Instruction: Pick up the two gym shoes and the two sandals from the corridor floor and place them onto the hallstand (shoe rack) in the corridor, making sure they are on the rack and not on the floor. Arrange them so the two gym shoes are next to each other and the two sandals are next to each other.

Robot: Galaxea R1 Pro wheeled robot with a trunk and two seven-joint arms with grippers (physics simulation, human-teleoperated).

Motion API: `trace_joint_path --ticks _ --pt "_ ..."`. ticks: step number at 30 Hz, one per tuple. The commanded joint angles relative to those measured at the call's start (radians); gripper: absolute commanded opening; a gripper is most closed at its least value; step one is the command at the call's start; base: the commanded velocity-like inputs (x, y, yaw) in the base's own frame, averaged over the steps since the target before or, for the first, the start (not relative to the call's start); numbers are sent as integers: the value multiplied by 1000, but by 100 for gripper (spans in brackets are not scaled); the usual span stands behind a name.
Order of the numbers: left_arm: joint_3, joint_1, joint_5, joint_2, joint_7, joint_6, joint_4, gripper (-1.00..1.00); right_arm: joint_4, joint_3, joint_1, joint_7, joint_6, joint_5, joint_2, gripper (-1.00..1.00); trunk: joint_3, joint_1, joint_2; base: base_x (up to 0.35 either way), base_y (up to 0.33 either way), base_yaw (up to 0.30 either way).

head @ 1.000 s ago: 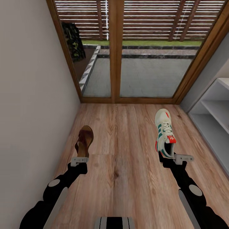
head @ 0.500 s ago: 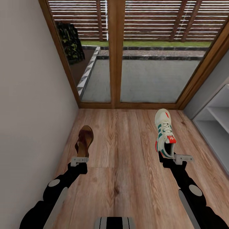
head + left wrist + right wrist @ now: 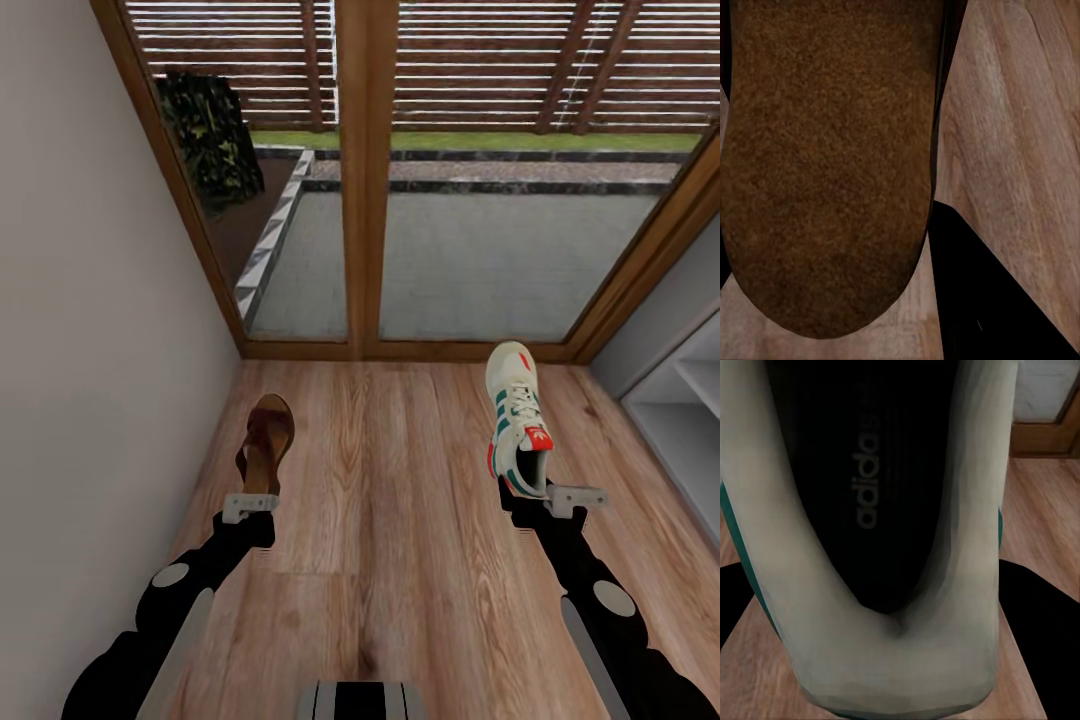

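Across the top of the frame you face a big glass door (image 3: pixel 450 200) with a brown wood frame, and it has come closer than a moment ago because the camera moved. Down the left side runs a plain wall (image 3: pixel 90 350), close beside your left arm. The wood floor (image 3: pixel 390 520) between your two arms is bare and wide, so you have room there. At the right edge you see a corner of the white shoe rack (image 3: pixel 690 420); less of it shows now than before.

Your right gripper (image 3: pixel 528 496) is pinching the heel of the gym shoe (image 3: pixel 518 420), which sticks out ahead, toe toward the door. Your left gripper (image 3: pixel 256 496) is clamped on the heel of the sandal (image 3: pixel 266 440), held the same way. Both shoes sit in the same spots in the frame as before.

The right wrist view looks down inside the gym shoe (image 3: pixel 870 510), where you can read a brand name on the dark insole. The left wrist view shows the fuzzy brown footbed of the sandal (image 3: pixel 825 165) over the floor.
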Motion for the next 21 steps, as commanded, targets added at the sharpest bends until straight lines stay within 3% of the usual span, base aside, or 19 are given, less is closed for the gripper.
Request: trace_joint_path --ticks 1,21 --pt "-1 0 2 1 0 5 -1 -100 -2 2 0 -5 5 -9 -1 -100 -1 0 0 333 0 0" --pt "-1 0 2 0 0 5 -1 -100 -3 1 -1 -5 5 -9 -1 -100 -1 0 0 329 0 0"
